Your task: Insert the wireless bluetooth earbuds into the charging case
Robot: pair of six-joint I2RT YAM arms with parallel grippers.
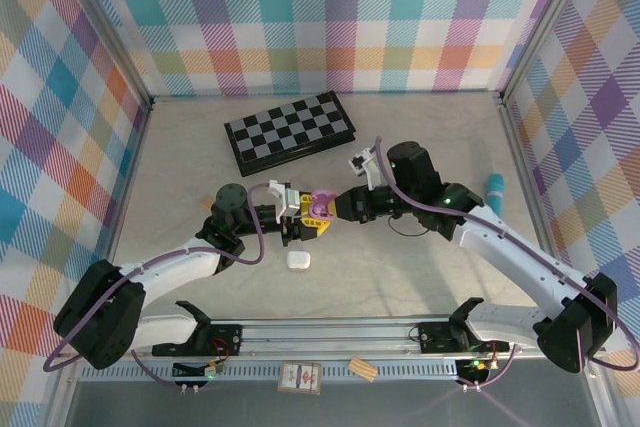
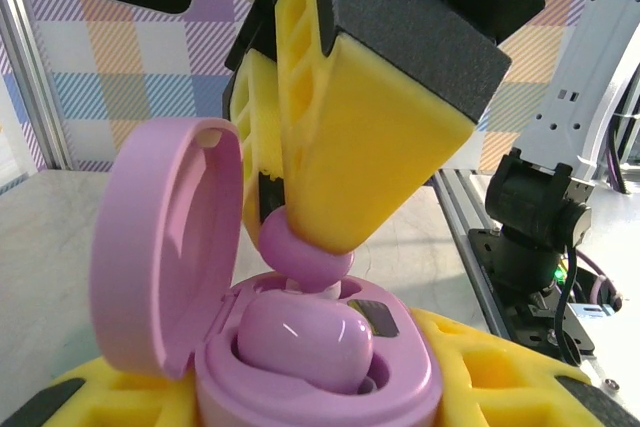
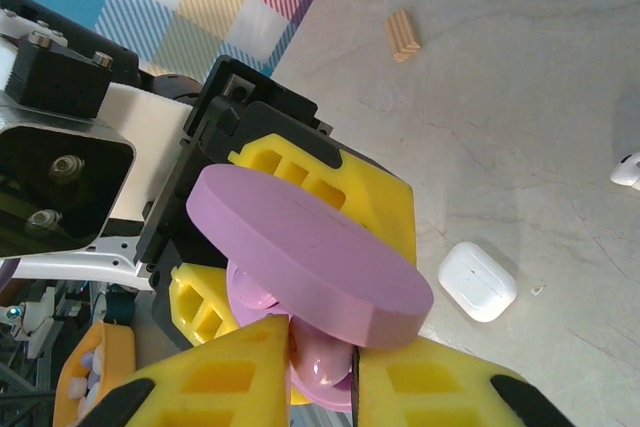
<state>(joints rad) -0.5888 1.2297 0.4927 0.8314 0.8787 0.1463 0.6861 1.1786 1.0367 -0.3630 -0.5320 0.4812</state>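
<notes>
Grips one open lilac charging case in closed left jaws above the surface's middle, one lilac earbud seated inside. Pinches a second lilac earbud in right jaws just over the case. Has one shut white case lying toward the near edge.

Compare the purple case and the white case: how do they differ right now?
The purple case is lilac; the white case is white. The purple case has its lid open, with an earbud seated inside; the white case is shut. The purple case is held off the table by the left gripper; the white case lies on the table. Both are rounded, pebble-shaped cases.
</notes>
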